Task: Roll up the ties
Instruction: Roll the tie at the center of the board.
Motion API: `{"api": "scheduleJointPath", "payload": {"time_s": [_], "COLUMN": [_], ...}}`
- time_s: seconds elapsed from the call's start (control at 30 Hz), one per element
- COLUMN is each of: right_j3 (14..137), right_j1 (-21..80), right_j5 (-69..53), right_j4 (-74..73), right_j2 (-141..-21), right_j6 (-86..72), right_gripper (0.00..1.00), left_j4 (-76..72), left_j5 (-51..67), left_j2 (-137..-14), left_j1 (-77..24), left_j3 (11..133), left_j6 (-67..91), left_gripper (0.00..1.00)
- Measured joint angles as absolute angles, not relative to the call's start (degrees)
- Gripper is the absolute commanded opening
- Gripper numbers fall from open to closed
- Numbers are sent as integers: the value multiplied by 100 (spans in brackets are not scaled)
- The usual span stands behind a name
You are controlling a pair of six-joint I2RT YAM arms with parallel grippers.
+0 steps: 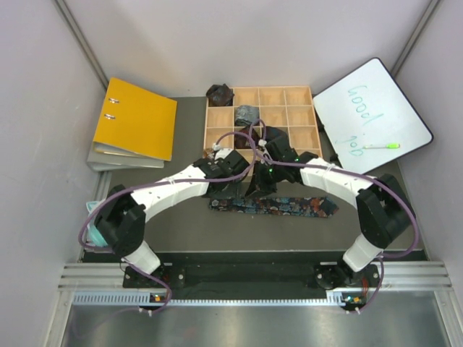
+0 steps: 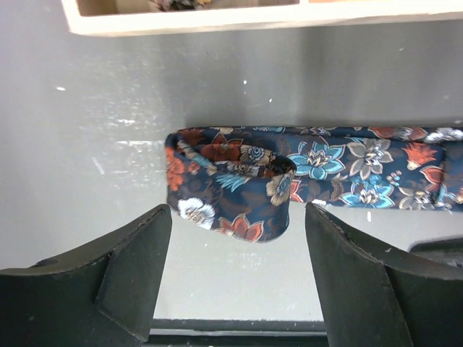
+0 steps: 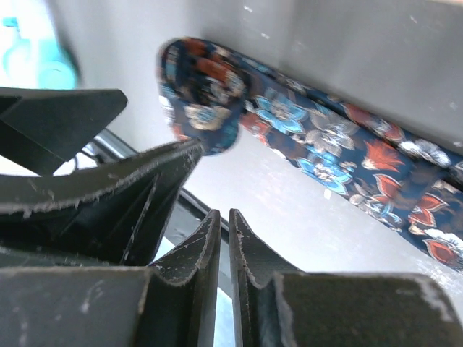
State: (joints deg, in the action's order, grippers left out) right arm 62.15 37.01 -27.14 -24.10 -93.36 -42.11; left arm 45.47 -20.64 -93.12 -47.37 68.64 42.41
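The dark navy floral tie lies flat on the grey table in front of both arms. Its left end is folded over into a short loose roll, also seen in the right wrist view. My left gripper is open and empty, hovering just before that rolled end, its fingers on either side. My right gripper is shut on nothing, close beside the left one and above the tie. Several small rolled ties, among them a dark one and a grey-blue one, sit in the wooden tray.
A wooden compartment tray stands behind the tie; its front wall shows in the left wrist view. A yellow binder lies at the back left. A whiteboard with a green marker lies at the back right.
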Motion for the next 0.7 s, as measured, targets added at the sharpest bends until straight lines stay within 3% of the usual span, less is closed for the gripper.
{"api": "scheduleJointPath", "payload": {"time_s": [0.4, 0.7], "right_j3": [7467, 7686], "right_j1": [4200, 4338], "right_j5": [-2770, -2893], "right_j4": [-2445, -2283], "right_j2": [-10053, -10783], "right_j6": [-4311, -4425], "right_gripper": [11, 10], "left_j4": [4403, 4296], "left_j5": [-1597, -1048], "left_j2": [-7778, -7083], "left_j1": [-3378, -2615], "left_j3": [5953, 5273], "left_j6": [3852, 3662], "left_gripper": [79, 79]}}
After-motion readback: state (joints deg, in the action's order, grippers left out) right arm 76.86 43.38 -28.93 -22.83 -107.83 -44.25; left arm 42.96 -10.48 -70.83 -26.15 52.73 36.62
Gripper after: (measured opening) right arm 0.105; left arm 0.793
